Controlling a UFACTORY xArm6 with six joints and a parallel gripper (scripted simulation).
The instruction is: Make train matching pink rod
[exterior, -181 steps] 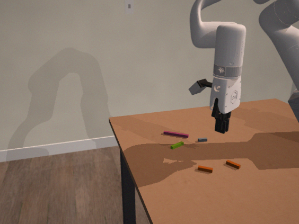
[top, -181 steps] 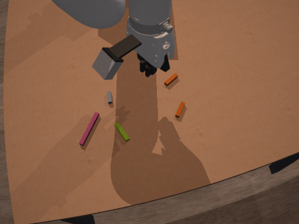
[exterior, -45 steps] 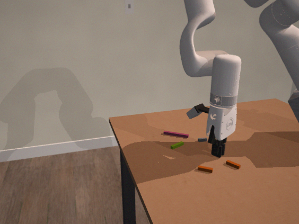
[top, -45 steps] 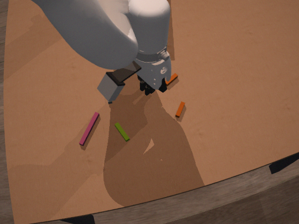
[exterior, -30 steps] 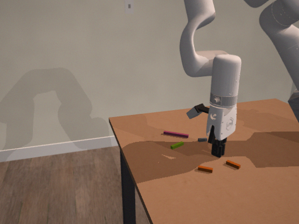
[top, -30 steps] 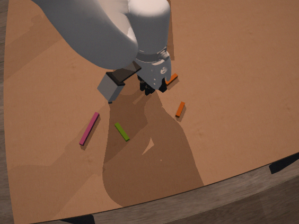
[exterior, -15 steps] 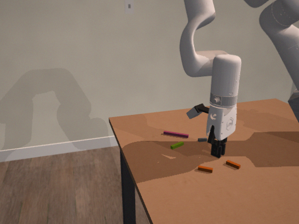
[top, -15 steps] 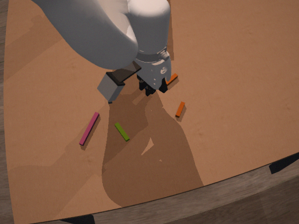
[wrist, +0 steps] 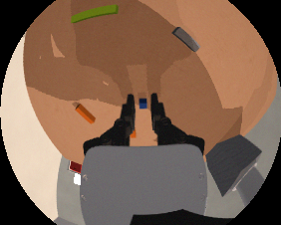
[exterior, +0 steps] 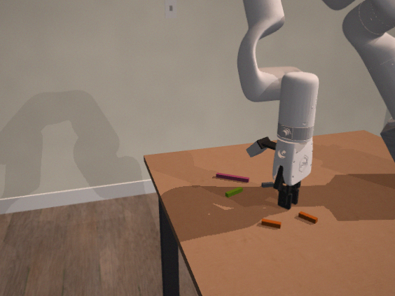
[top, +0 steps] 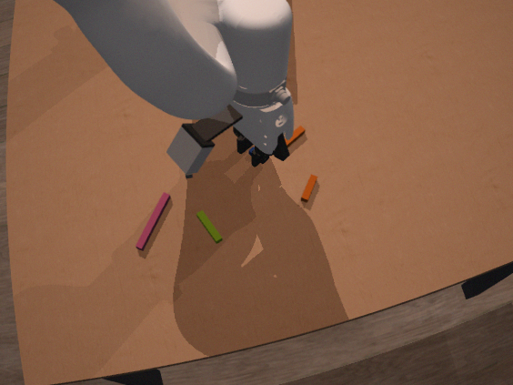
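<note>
My gripper is low over the table and slightly open. The small blue rod shows between its fingers, with space on both sides; whether it rests on the table is hard to tell. The pink rod lies farthest left in the top view. The lime rod and the grey rod lie apart. One orange rod lies separate; another orange rod is partly hidden by the gripper.
The table has its front edge beyond the lime and pink rods. A grey block-shaped part juts out from the arm's wrist above the table. The arm's shadow covers the lime rod.
</note>
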